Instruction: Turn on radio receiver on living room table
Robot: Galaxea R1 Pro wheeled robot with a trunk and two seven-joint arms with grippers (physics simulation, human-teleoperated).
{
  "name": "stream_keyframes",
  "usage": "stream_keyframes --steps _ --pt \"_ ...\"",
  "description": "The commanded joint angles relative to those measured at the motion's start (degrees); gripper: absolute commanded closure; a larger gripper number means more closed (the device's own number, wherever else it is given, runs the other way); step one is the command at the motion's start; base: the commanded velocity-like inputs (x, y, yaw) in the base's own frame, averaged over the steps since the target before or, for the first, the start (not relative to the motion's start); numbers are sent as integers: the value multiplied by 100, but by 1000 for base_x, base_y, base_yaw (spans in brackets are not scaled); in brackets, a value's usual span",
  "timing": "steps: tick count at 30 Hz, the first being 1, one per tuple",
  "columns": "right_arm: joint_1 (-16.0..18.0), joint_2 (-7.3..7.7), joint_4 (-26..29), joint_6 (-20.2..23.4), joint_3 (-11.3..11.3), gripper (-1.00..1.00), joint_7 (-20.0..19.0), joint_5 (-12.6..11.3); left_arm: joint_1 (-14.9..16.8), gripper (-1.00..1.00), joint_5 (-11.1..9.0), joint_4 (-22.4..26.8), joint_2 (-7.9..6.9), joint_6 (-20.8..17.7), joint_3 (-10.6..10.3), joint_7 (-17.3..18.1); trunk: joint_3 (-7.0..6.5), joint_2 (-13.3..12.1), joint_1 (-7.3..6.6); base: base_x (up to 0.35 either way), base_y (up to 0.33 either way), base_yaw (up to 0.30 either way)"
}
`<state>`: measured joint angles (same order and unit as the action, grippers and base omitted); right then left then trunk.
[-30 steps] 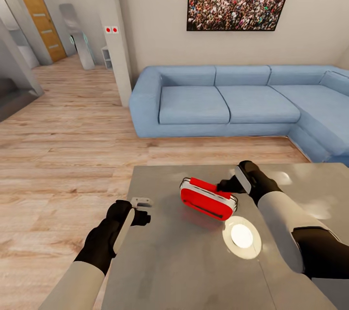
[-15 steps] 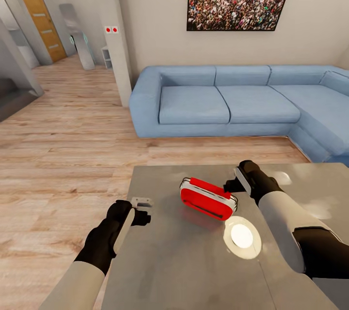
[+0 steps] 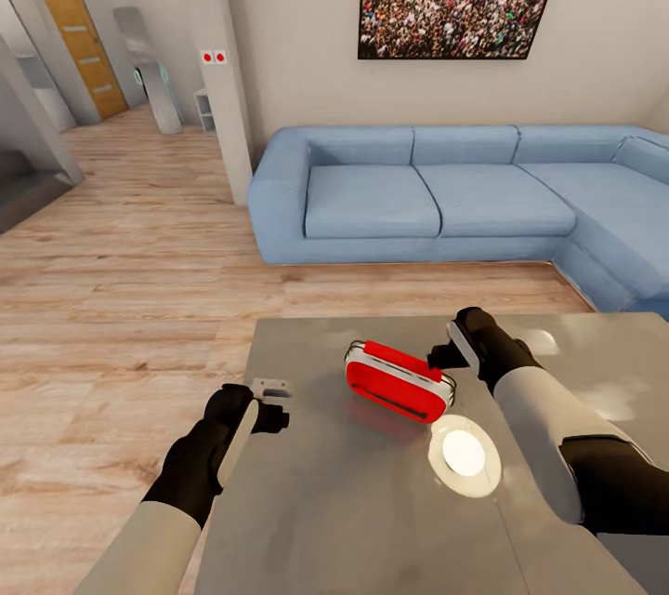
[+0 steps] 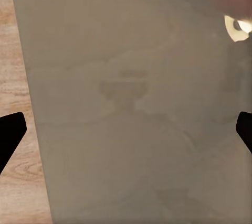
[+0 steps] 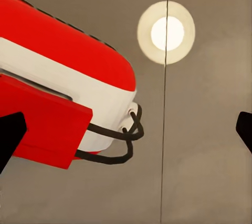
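Red radio (image 3: 400,380) stands upright on table (image 3: 325,502); my R gripper (image 3: 444,356) is wide open, empty, just beside its end w/ wire handle (image 5: 113,142) to reach the switch. L gripper (image 3: 271,402) open too, empty, parked at table edge out of the way.

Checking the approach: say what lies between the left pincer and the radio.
Nothing: the head view shows only bare grey table between the left pincer and the radio.

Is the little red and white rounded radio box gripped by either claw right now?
No, the red and white rounded radio box stands free on the glossy grey table, with the right claw open beside it.
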<state>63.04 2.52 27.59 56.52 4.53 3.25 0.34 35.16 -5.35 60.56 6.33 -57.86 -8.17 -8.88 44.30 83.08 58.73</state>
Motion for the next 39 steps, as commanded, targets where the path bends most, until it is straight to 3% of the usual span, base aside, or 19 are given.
stream_keyframes --steps 1,8,16,34,36,39 --pt "0 -3 0 0 1 -100 0 -1 0 -100 0 0 0 1 0 0 0 0 0 0 0 0" --pt "-2 -27 0 -8 2 -100 -238 -7 0 -100 -11 0 0 2 0 0 0 0 0 0 0 0" --pt "1 -32 10 -2 3 -100 -1100 0 0 -100 -42 0 0 -2 0 0 0 0 0 0 0 0" --pt "4 -49 177 -7 26 -100 -1254 26 0 -100 -45 0 0 1 0 0 0 0 0 0 0 0" --pt "5 -46 202 -8 66 -100 -1253 30 0 -100 -45 -2 0 2 0 0 0 0 0 0 0 0" --pt "4 -39 277 -9 318 -100 -1260 73 0 -100 -45 -6 0 0 0 0 0 0 0 0 0 0"
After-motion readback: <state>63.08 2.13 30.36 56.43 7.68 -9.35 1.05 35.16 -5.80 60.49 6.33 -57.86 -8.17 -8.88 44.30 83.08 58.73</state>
